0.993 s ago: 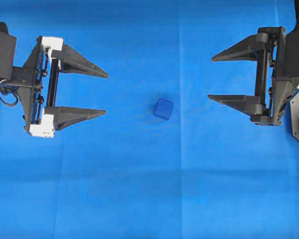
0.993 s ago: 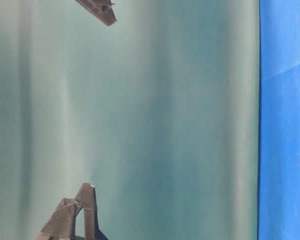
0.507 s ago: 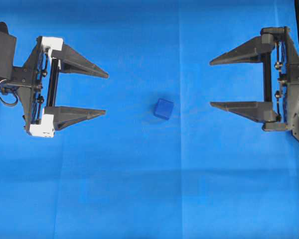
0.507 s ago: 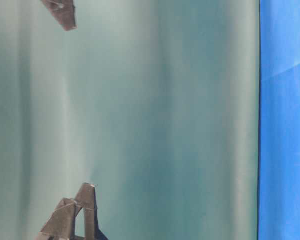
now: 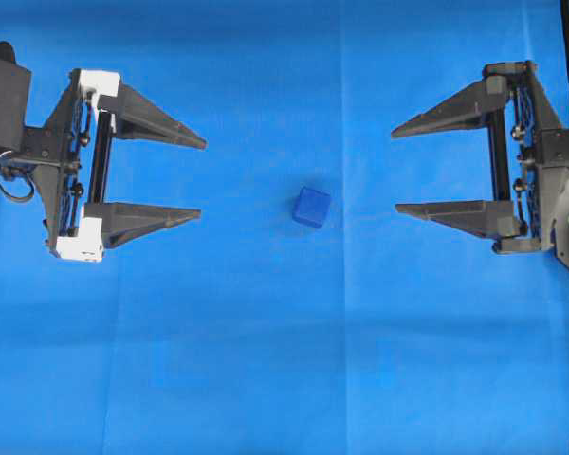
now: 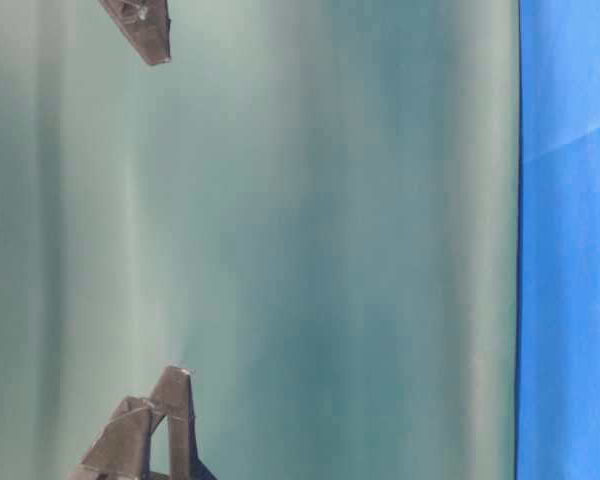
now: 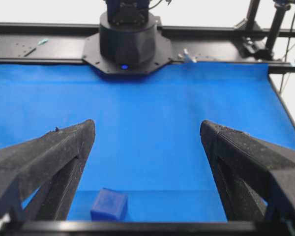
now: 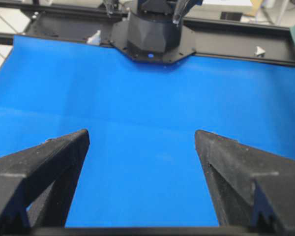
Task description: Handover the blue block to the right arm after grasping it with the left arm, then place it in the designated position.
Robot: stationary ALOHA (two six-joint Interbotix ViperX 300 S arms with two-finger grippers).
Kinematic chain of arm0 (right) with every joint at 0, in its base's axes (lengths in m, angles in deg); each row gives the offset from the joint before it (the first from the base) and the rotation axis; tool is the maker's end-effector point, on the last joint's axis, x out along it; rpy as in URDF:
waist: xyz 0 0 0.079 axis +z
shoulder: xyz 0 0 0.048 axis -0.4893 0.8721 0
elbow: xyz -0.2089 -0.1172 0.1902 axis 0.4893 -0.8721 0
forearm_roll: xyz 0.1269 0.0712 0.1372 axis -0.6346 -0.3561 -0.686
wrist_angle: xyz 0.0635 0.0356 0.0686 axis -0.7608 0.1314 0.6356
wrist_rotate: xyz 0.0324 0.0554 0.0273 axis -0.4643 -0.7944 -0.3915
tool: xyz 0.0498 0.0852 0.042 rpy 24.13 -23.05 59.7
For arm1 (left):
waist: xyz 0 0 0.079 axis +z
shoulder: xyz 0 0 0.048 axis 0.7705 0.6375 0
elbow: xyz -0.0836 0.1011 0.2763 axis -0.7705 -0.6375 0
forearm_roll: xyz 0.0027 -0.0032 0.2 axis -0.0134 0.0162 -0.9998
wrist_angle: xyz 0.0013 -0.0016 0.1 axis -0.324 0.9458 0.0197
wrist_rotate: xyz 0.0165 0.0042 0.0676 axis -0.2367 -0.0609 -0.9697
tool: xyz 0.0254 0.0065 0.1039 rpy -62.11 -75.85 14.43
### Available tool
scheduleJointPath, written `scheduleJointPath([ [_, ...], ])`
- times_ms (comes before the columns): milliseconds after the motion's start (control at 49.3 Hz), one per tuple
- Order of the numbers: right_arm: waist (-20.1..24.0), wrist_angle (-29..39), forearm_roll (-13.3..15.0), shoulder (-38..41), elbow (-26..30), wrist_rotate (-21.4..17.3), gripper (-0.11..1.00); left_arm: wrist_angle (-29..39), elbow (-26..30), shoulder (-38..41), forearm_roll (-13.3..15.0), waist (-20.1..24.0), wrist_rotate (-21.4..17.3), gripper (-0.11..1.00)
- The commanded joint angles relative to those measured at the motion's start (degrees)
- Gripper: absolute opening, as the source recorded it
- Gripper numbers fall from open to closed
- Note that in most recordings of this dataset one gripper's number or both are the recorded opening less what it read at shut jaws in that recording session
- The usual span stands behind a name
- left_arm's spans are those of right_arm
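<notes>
The blue block (image 5: 311,207), a small dark-blue cube, rests on the blue cloth (image 5: 284,360) between the two arms, touched by neither. My left gripper (image 5: 203,180), with white corner pieces, stands open to the block's left, well apart from it. In the left wrist view the blue block (image 7: 109,205) lies low near the left finger, ahead of the open left gripper (image 7: 147,125). My all-black right gripper (image 5: 394,172) is open to the block's right with nothing between its fingers. The right wrist view shows the open right gripper (image 8: 141,132) over bare cloth, with no block in sight.
Each wrist view faces the other arm's black base (image 7: 128,39) (image 8: 152,34) and a black frame rail along the cloth's far edge. The table-level view shows a green backdrop (image 6: 310,250), with finger tips at its top (image 6: 145,30) and bottom (image 6: 150,430).
The right gripper has turned and shifted a little, its fingertips now lower in the overhead view. The left gripper and the block have not moved.
</notes>
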Motion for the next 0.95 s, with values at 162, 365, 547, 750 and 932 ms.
scheduleJointPath([
  [162,-0.26,-0.35,0.09,0.0,0.7,0.0,0.84,-0.35,1.23,-0.26,-0.09,-0.26,0.0,0.93],
  [365,-0.26,-0.26,0.09,0.0,0.7,0.0,0.84,-0.35,1.23,-0.26,-0.09,-0.35,0.09,0.93],
  [547,-0.26,-0.26,0.09,0.0,0.7,0.0,0.84,-0.26,1.23,-0.26,-0.09,-0.35,0.09,0.93],
  [750,-0.26,-0.26,0.09,0.0,0.7,0.0,0.84,-0.35,1.32,-0.26,-0.09,-0.35,0.09,0.93],
  [932,-0.26,0.09,-0.09,0.0,0.7,-0.09,0.84,-0.35,1.32,-0.26,-0.09,-0.35,0.09,0.93],
])
